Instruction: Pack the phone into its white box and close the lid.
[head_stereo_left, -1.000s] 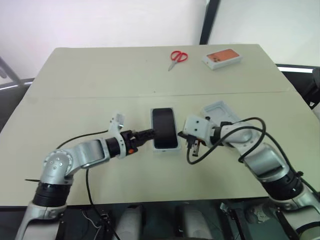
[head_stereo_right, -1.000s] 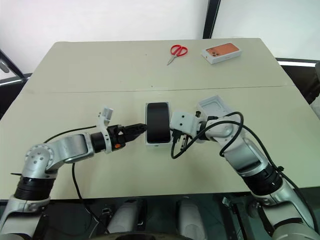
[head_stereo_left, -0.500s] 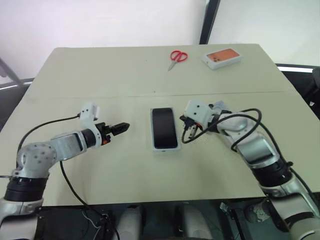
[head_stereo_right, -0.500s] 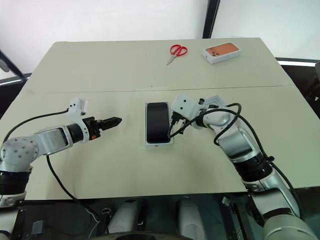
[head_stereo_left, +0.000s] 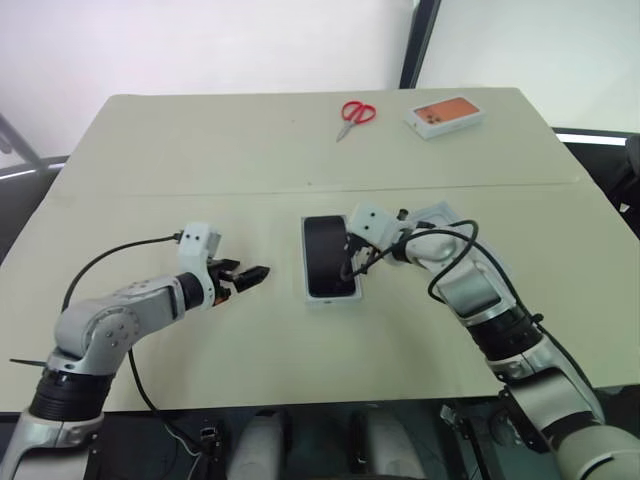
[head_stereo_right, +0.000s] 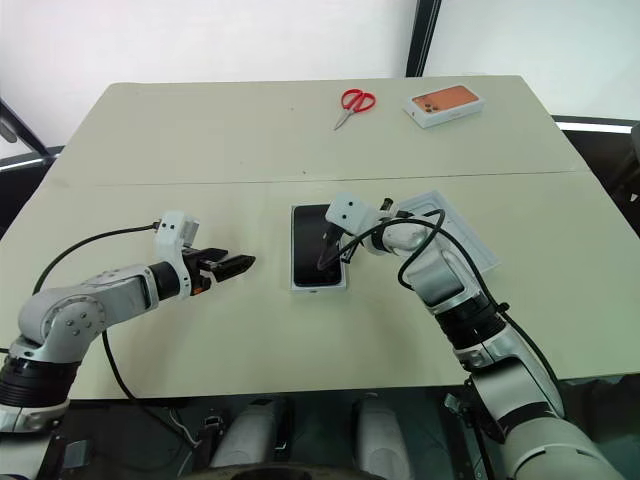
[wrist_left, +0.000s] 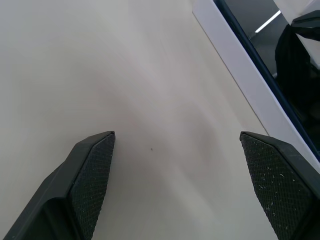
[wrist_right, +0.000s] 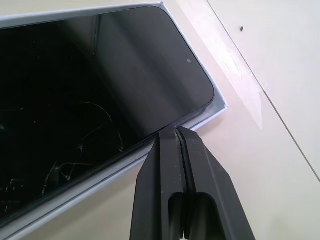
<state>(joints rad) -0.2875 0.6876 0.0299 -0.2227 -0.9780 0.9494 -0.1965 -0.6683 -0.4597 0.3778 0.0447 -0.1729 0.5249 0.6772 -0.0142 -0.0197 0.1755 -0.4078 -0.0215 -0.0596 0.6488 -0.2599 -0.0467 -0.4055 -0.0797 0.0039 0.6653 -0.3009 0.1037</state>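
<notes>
A: At the centre of the tabletop (head_stereo_left: 200, 150), what is shown?

B: The phone (head_stereo_left: 328, 255), screen up, lying inside the white box (head_stereo_left: 331, 297); the box's white rim frames it on all sides. The long axis runs from near to far.

A: And to its right?

B: The right claw (head_stereo_left: 348, 268), its two black fingers pressed together with nothing between them. The tips rest at the right long edge of the phone, where it meets the box rim; whether they press on the glass or the rim cannot be told. In the right wrist view the joined fingers (wrist_right: 182, 165) meet that edge close to a rounded corner of the phone.

A: Where is the lid?

B: The lid (head_stereo_right: 455, 235) lies flat on the tabletop, just right of the box and partly behind the right arm.

A: The left side?

B: The left claw (head_stereo_left: 252, 275) hovers left of the box, apart from it, fingers spread wide and empty, pointing towards the box.

A: Far edge?

B: Red scissors (head_stereo_left: 355, 115) and an orange-topped box (head_stereo_left: 444, 115), well apart from the rest.
</notes>
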